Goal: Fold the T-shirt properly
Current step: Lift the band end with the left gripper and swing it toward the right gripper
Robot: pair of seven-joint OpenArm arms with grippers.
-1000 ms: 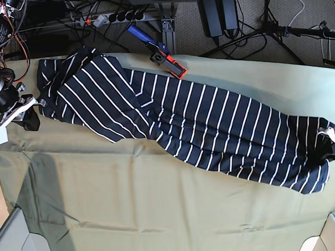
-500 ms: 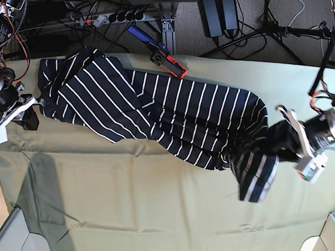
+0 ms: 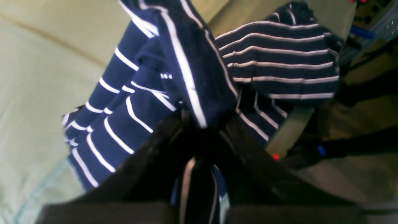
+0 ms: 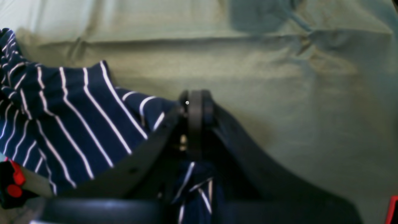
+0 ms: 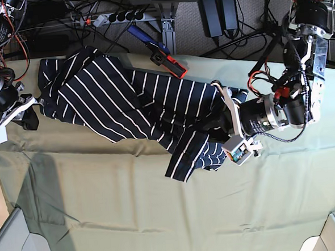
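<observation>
Navy striped shirt (image 5: 126, 105) is lying across the green-draped bench (image 5: 133, 218). At the view's left my right tool (image 5: 26, 114) is clamping the shirt's end, pinning it as an anchor. Rightward, my left tool (image 5: 227, 130) is pinching the other end, carrying it over the middle for a fold.

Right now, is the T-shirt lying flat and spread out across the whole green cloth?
No. In the base view the left gripper holds one end of the T-shirt bunched over its middle.
</observation>
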